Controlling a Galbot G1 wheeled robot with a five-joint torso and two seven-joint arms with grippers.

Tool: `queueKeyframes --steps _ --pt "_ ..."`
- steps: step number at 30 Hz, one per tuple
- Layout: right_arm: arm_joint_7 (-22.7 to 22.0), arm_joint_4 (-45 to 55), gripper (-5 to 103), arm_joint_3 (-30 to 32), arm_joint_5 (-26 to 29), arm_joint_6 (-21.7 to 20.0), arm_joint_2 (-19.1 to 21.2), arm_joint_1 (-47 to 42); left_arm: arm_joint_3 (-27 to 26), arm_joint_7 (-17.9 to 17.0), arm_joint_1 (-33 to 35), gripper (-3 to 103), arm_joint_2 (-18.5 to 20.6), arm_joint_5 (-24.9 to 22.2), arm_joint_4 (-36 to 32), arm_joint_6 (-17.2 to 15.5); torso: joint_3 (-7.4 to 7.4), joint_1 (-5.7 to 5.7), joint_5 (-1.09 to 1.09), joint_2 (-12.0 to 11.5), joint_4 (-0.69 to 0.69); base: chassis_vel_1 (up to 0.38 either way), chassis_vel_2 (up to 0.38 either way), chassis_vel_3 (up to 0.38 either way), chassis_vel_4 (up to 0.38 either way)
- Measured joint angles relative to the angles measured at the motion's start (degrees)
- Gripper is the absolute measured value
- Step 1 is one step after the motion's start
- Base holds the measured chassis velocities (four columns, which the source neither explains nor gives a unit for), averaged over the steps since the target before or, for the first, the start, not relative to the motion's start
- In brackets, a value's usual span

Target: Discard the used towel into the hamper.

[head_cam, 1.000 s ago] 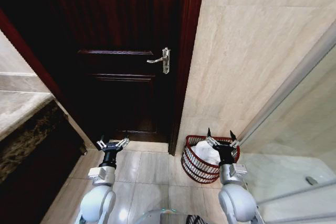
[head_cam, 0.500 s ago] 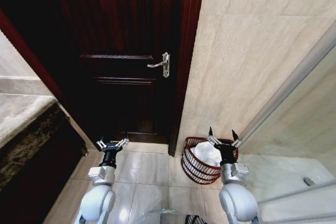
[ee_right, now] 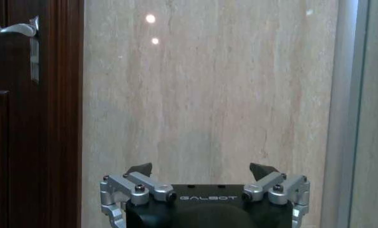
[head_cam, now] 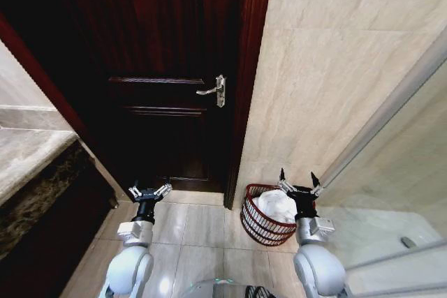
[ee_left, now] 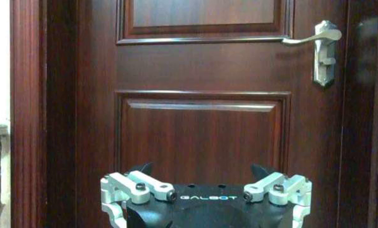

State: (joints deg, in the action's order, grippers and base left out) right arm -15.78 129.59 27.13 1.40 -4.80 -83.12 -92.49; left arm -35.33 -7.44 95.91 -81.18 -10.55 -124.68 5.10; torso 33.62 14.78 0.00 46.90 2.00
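The hamper [head_cam: 260, 222], a small round reddish-brown slatted basket, stands on the tiled floor by the marble wall, right of the door. A white towel [head_cam: 274, 205] lies bunched inside it. My right gripper [head_cam: 298, 183] hovers open just above the hamper's right rim, holding nothing; in the right wrist view the right gripper [ee_right: 202, 169] faces the marble wall. My left gripper [head_cam: 149, 190] is held open over the floor in front of the door, well left of the hamper, and in the left wrist view the left gripper [ee_left: 202, 169] faces the door panel.
A dark wooden door [head_cam: 167, 68] with a silver lever handle [head_cam: 215, 91] is shut ahead. A stone counter [head_cam: 31, 165] runs along the left. A glass shower screen [head_cam: 391, 193] with a metal frame stands at the right. Beige floor tiles [head_cam: 199, 225] lie between.
The whole head view has shifted: door handle and hamper sit lower and the hamper looks a little smaller. Both grippers keep their open pose.
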Motion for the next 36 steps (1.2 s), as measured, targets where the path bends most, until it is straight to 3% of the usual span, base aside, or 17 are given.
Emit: queueKeyframes --steps 11,17,28,33,36 --pt "-0.53 0.78 100 2.32 1.00 -1.65 0.37 -0.33 -0.31 -0.82 0.03 100 0.45 -0.57 -0.92 -1.82 1.50 1.29 0.00 2.81 0.00 0.000 0.000 0.000 0.000" --pt "2.78 2.45 100 7.41 4.35 -3.24 1.56 -1.63 -1.02 -0.65 0.23 100 2.14 -1.45 -1.99 -3.32 2.55 2.08 0.00 4.64 0.00 0.000 0.000 0.000 0.000" --pt "7.49 5.05 100 8.88 4.51 -3.13 0.49 -5.06 -1.20 -0.23 1.59 100 1.91 -1.12 -5.26 -4.74 4.14 3.30 0.00 7.46 0.00 0.000 0.000 0.000 0.000" --pt "7.50 5.82 100 8.49 4.16 -2.74 -0.19 -5.77 -1.45 -0.39 2.06 100 1.82 0.29 -5.63 -4.18 4.84 3.90 0.00 8.75 0.00 0.000 0.000 0.000 0.000" --pt "7.43 6.14 100 8.09 3.72 -2.49 -0.62 -6.20 -2.34 -0.06 1.60 100 1.75 3.61 -3.75 -0.71 5.34 4.27 -0.01 9.62 0.00 0.000 0.000 0.000 0.000"
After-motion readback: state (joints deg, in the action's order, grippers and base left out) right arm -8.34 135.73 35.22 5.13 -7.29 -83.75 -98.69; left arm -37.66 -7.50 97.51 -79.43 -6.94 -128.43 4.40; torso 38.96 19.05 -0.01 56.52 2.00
